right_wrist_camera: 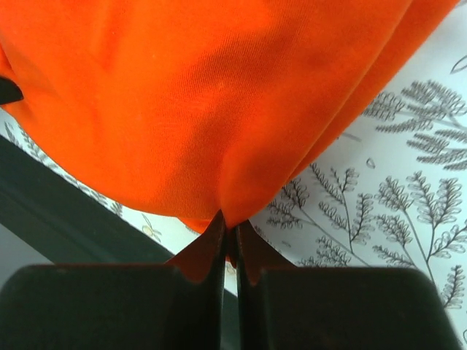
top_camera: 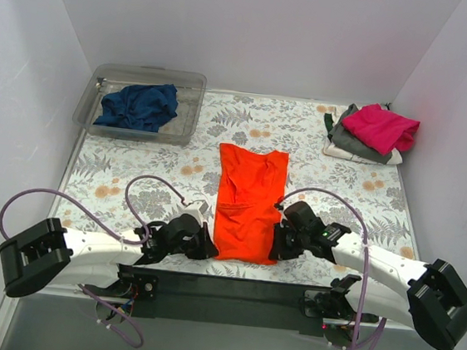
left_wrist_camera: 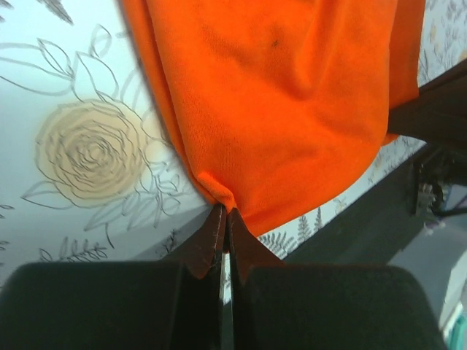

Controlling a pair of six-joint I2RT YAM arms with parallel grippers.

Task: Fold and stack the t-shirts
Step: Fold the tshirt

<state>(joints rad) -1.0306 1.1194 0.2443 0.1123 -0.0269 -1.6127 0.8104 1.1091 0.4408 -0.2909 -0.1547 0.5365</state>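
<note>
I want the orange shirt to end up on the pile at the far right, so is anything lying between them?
Nothing visible. Only bare floral table cover lies between the orange shirt and the pink shirt atop the pile; the tub sits far left, off that path.

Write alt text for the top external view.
Left gripper and right gripper each pinch a near corner of the orange-red cloth t-shirt. A navy cloth shirt lies in a clear plastic tub; a magenta-pink shirt tops a grey shirt.

Orange-red t-shirt point(top_camera: 248, 210) — navy t-shirt point(top_camera: 139, 106), magenta-pink t-shirt point(top_camera: 380, 128) — white floral tablecloth point(top_camera: 303, 149).
</note>
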